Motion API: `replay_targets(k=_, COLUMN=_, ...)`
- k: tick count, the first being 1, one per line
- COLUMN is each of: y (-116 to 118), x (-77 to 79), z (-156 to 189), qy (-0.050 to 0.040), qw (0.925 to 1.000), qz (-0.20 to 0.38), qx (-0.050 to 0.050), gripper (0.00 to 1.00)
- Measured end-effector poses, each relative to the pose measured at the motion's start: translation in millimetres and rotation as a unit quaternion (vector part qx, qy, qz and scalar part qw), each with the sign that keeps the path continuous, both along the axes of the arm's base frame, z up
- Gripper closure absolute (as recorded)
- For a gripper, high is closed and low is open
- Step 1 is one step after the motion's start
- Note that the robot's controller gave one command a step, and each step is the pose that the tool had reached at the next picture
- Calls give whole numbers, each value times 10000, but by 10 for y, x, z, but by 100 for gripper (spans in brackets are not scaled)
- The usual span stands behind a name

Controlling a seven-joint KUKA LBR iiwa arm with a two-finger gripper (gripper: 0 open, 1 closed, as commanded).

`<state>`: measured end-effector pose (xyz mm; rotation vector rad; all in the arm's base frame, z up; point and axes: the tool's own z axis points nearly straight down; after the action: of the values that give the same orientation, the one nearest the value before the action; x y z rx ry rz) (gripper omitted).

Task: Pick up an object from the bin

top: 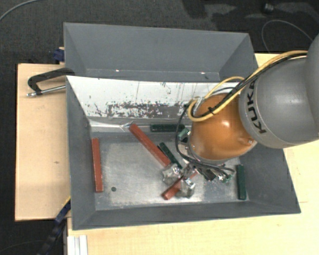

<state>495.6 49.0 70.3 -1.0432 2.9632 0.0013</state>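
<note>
The gripper [181, 179] sits at 6 o'clock on the scuffed metal floor of the bin [149, 52], its 2 steel fingers narrow, pinching a short red block [170, 193]. 1 long flat red strip [97, 164] lies at 9 o'clock, a dark green bar [240, 182] at 4.

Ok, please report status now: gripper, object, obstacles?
Gripper low over short red-brown block, front centre of grey metal bin. Long red-brown bar and dark green stick close behind.
</note>
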Motion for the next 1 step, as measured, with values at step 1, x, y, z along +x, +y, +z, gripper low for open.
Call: replay_targets(k=1, y=12, x=17, z=317, qy=-41, qw=10000, qz=-5, qx=9, gripper=100)
